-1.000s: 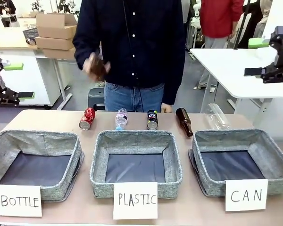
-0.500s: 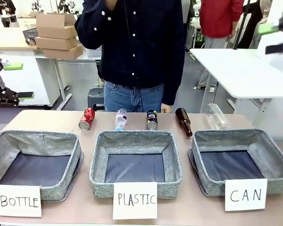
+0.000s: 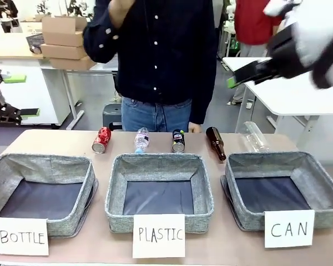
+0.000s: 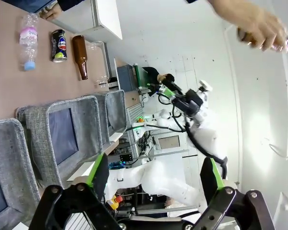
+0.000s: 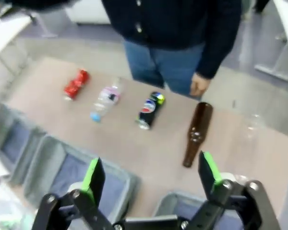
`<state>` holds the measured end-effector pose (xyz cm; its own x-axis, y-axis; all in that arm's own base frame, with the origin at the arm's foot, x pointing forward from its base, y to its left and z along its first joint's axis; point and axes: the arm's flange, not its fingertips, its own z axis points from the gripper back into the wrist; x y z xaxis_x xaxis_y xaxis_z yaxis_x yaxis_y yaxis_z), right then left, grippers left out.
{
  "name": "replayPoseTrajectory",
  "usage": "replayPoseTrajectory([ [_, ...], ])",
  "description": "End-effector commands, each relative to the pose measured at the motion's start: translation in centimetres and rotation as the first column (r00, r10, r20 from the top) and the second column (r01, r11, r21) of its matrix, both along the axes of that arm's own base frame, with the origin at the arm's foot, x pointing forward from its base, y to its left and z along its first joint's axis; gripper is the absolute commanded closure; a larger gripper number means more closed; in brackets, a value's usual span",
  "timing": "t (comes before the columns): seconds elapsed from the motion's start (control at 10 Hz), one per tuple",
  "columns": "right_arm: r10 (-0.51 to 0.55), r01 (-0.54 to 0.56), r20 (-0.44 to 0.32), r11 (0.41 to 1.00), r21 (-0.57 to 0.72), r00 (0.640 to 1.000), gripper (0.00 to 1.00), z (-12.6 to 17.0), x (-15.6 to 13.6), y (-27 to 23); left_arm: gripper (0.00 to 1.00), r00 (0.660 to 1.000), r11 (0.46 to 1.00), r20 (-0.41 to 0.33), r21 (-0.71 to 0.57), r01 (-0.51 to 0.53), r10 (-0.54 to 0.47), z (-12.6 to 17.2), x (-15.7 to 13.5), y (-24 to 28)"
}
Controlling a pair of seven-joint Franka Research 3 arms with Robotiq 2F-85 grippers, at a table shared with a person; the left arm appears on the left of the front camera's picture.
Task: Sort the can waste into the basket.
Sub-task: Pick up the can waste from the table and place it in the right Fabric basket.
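The dented red can and the black can lie on their sides at the table's far edge, also seen as red can and black can. The grey basket signed "CAN" stands at the front right with nothing in it. My right gripper hangs high at the upper right, blurred, above and behind that basket. In its wrist view the right gripper is open over the table. My left gripper is open at the far left, off the table; the left gripper holds nothing.
A small plastic bottle, a brown glass bottle and a clear plastic bottle lie in the same row as the cans. Baskets signed "BOTTLE" and "PLASTIC" stand left and middle. A person stands behind the table, one hand at its edge.
My right arm has swung in from the upper right edge toward the middle and closer to the camera. The person's hand has gone up to the top of the picture. The left arm has not moved.
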<state>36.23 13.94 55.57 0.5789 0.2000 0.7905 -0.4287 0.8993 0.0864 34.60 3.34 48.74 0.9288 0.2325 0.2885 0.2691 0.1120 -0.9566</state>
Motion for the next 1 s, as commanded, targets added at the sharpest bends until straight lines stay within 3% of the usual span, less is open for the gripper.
replayPoseTrajectory([
  [0.0,-0.118,0.122,-0.042,0.985,0.122,0.992,0.0,-4.2,2.7,0.6,0.0,1.0,1.0,0.029,-0.02,0.002,-0.001,0.2,0.1,-0.1],
  [0.1,0.0,0.0,0.0,1.0,0.0,1.0,0.0,0.0,0.0,0.0,0.0,1.0,1.0,0.029,-0.02,0.002,-0.001,0.2,0.1,-0.1],
  [0.3,0.0,0.0,0.0,1.0,0.0,1.0,0.0,0.0,0.0,0.0,0.0,1.0,1.0,0.029,-0.02,0.002,-0.001,0.2,0.1,-0.1],
  [0.4,-0.045,0.045,-0.014,0.999,0.02,0.999,0.0,-2.9,1.1,1.2,0.0,1.0,1.0,0.029,-0.02,0.002,-0.001,0.2,0.1,-0.1],
  [0.5,-0.015,0.016,-0.017,0.995,0.098,1.0,0.0,-2.4,2.8,1.2,0.0,1.0,1.0,0.029,-0.02,0.002,-0.001,0.2,0.1,-0.1],
  [0.7,0.022,-0.001,-0.168,0.992,0.125,0.986,0.0,-4.4,11.2,4.6,0.0,1.0,1.0,0.029,-0.02,0.002,-0.001,0.2,0.1,-0.1],
  [0.9,0.027,0.008,-0.385,0.996,0.089,0.922,0.0,-8.8,18.1,7.8,0.0,1.0,1.0,0.029,-0.02,0.002,-0.001,0.2,0.1,-0.1],
])
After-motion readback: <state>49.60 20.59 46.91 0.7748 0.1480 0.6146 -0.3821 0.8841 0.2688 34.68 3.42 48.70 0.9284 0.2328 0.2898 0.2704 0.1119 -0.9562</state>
